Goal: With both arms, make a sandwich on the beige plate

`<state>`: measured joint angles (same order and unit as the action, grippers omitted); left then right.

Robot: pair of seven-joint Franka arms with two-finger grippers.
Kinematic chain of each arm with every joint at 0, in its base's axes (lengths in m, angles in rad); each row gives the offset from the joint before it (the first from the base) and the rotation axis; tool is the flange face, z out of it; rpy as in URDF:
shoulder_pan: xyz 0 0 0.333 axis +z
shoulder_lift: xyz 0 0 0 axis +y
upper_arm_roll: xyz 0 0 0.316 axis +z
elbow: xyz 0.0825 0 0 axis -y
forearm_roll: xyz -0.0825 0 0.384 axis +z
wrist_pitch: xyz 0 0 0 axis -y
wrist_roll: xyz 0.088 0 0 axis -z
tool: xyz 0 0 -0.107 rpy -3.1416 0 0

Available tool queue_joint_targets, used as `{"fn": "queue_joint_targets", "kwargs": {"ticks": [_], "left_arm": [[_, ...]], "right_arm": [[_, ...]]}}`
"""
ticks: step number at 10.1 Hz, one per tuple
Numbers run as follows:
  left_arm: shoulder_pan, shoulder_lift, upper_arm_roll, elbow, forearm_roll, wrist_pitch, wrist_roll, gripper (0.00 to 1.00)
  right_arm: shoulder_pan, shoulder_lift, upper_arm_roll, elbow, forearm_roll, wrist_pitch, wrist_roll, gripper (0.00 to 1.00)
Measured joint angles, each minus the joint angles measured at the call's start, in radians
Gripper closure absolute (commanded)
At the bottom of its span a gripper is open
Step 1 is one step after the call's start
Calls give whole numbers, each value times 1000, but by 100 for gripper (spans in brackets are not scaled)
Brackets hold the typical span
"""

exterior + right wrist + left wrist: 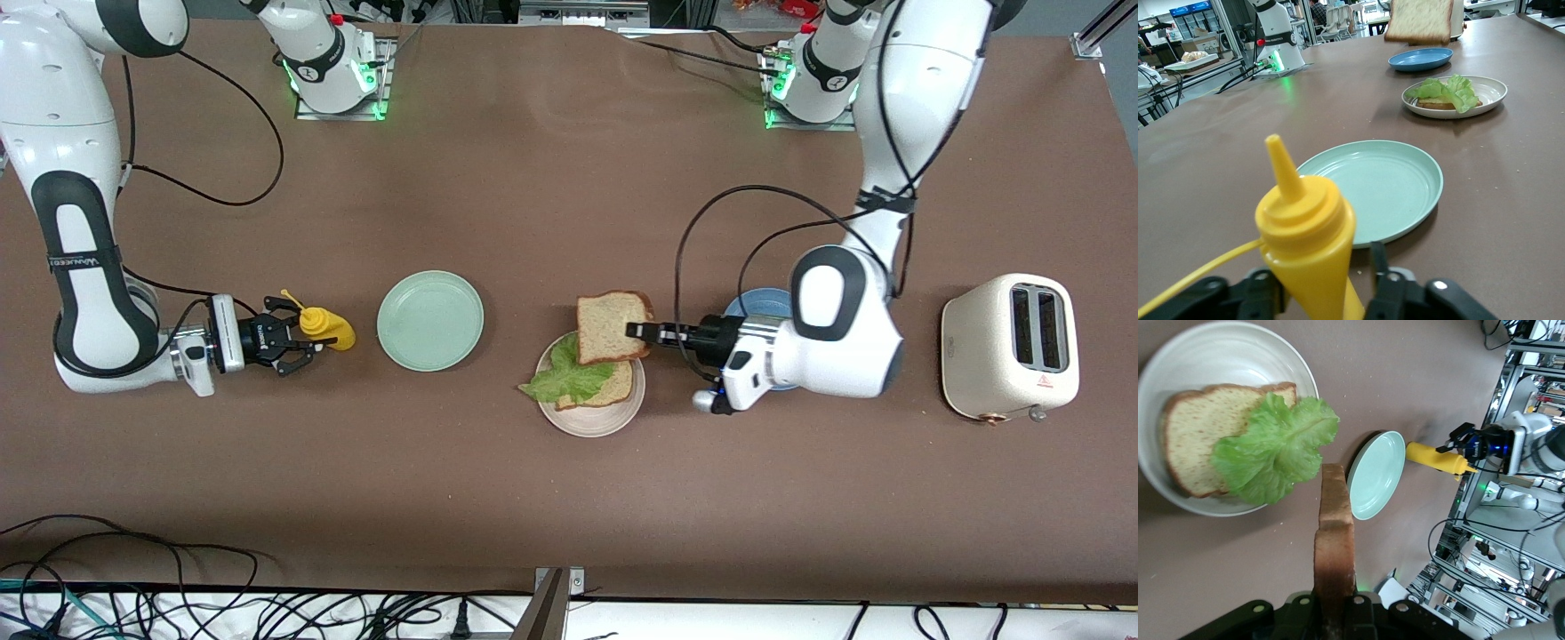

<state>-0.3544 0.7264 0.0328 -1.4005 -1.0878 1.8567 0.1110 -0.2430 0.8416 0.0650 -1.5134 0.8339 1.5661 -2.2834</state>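
Observation:
The beige plate holds a bread slice with a ruffled lettuce leaf lying on it and hanging over the rim. My left gripper is shut on the crust edge of a second bread slice and holds it flat in the air over the plate. The left wrist view shows that held slice edge-on above the plate and lettuce. My right gripper stands open around a yellow squeeze bottle on the table, one finger clearly apart from it.
A mint-green plate lies between the bottle and the beige plate. A blue plate sits partly under the left arm. A cream toaster stands at the left arm's end of the table. Cables run along the table's near edge.

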Motion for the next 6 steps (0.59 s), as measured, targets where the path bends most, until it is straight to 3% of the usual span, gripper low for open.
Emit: {"fn": "queue_joint_targets", "kwargs": {"ticks": [6], "left_arm": [[-91, 69, 0, 7, -4, 226, -7, 100]], "right_arm": [[-88, -5, -15, 70, -235, -1, 68, 0]]}}
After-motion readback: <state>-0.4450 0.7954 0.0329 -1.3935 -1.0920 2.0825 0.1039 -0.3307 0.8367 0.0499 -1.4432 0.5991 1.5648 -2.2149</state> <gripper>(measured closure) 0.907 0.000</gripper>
